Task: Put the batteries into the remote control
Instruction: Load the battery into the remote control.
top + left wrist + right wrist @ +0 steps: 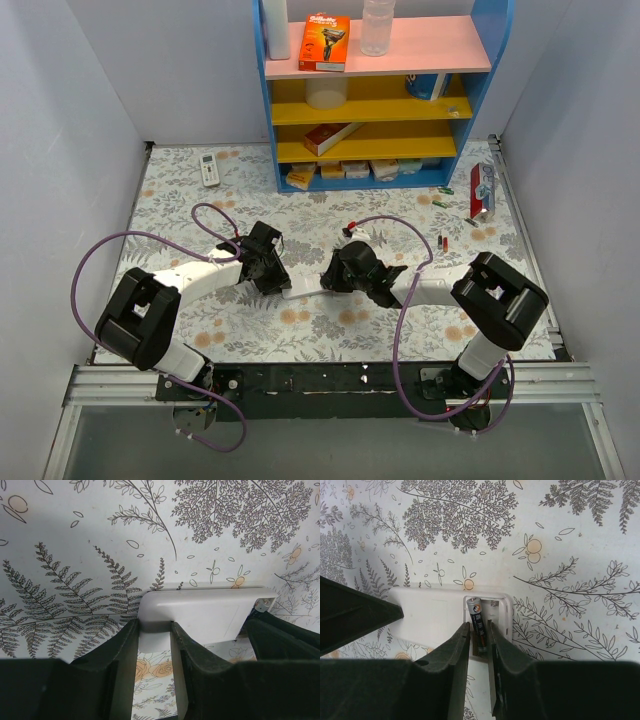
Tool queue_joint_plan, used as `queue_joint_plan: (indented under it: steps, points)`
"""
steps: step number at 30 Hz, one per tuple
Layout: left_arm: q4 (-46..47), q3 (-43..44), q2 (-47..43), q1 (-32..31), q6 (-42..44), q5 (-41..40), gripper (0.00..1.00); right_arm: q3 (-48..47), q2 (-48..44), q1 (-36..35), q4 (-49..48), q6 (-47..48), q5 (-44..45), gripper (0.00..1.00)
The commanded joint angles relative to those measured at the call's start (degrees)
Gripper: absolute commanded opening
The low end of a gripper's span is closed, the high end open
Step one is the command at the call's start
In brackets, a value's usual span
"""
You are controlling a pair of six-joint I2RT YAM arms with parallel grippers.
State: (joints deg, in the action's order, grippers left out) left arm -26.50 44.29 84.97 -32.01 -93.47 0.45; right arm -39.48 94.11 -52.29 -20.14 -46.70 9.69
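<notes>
We find the remote control [303, 291] on the worktop [180, 200]: slim white bar, rounded corners, compartment open at one end. Left fingers [122, 655] clamp the opposite end. Right fingers [457, 650], nearly closed, pinch a battery [476, 614] (dark jacket, pale tip) that we see lodged in that compartment.

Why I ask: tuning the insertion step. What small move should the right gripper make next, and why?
Probably ease the battery down into the slot. The right gripper holds the battery in the open slot of the remote, its far end at the slot wall, and the left gripper clamps the remote's other end.
</notes>
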Motion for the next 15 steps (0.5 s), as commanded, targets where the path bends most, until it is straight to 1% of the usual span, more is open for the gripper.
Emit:
queue_joint_plan:
  steps: [1, 15]
  points:
    - [-1.89, -2.63, 1.78, -0.95, 0.31, -0.54, 0.26, -2.53, -1.64, -0.18, 1.51, -1.55, -0.9, 0.28]
    - [-1.89, -2.19, 0.9, -0.86, 0.22, -0.54, 0.26, -3.76, -1.82, -0.09, 0.37, -3.66, -3.98, 0.29]
